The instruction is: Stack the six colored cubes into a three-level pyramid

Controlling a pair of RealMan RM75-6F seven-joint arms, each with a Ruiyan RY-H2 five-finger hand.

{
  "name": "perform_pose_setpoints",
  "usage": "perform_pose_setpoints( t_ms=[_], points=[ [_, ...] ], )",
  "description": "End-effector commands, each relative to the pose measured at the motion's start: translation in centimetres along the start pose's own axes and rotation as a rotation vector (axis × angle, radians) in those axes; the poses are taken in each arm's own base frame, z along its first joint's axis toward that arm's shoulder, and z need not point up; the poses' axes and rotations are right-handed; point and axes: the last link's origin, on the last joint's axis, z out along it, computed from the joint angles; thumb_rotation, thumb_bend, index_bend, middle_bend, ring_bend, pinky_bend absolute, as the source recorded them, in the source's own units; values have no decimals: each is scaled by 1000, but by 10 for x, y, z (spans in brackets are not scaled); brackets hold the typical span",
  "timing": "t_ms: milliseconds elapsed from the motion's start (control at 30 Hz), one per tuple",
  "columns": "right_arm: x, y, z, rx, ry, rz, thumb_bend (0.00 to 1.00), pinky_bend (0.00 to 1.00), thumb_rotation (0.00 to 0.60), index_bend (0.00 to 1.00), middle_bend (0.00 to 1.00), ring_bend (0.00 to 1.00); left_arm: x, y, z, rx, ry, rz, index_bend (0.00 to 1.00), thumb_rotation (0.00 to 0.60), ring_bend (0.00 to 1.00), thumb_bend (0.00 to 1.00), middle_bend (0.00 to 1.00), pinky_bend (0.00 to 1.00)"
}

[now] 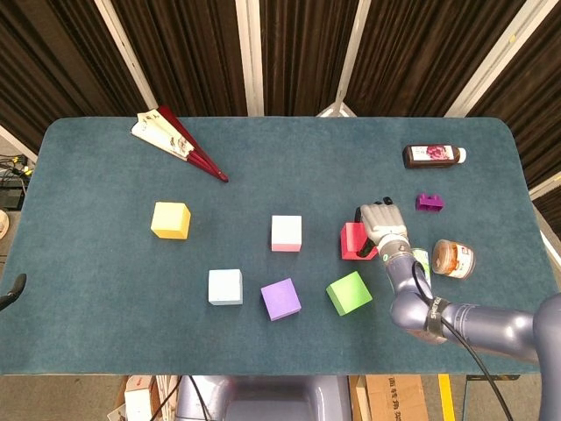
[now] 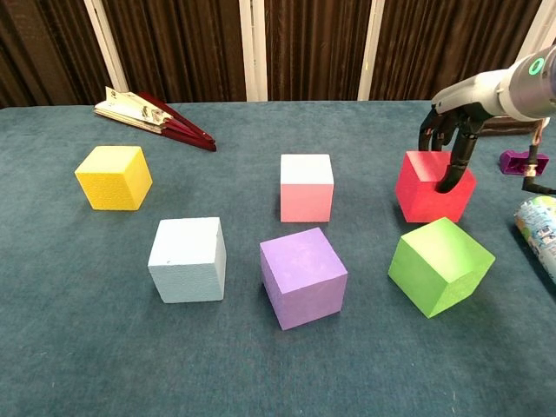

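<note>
Right hand grips red cube from above, fingers curled over its top, toward the tabletop's right edge, just behind the green cube. Left hand barely visible at left edge; fingers unclear. Brown bottle lies near far right corner.

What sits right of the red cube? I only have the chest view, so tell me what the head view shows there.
Observer: A jar with a brown lid stands just right of the right hand, which grips the red cube. Your frame cuts it off.
Operator: Now check behind that hand.
Observer: A dark bottle lies on its side near the table's far edge, with its white cap pointing right.
Operator: Report the left hand.
Observer: Only a dark tip of what looks like the left hand shows at the picture's left edge. I cannot tell whether it is open.
</note>
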Motion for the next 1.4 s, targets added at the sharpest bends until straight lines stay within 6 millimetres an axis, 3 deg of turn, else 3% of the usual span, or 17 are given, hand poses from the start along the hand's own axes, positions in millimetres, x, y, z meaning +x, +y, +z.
perform_pose_setpoints(
  t_ms=[33,300,800,1400],
  points=[
    [0,-5,2,0,7,7,246,0,600,433,375,181,-1,1,0,-1,-4,1,101,600,0,321,0,29],
    [0,-18,9,9,6,20,245,0,600,433,374,181,-2,1,0,3,-9,9,101,600,0,320,0,29],
    [5,-62,16,44,19,26,245,0,600,433,375,182,-6,0,4,13,-18,23,101,600,0,320,0,29],
    [-1,-84,21,46,12,20,246,0,600,433,375,183,-4,-3,5,24,-12,11,101,600,0,321,0,29]
  ],
)
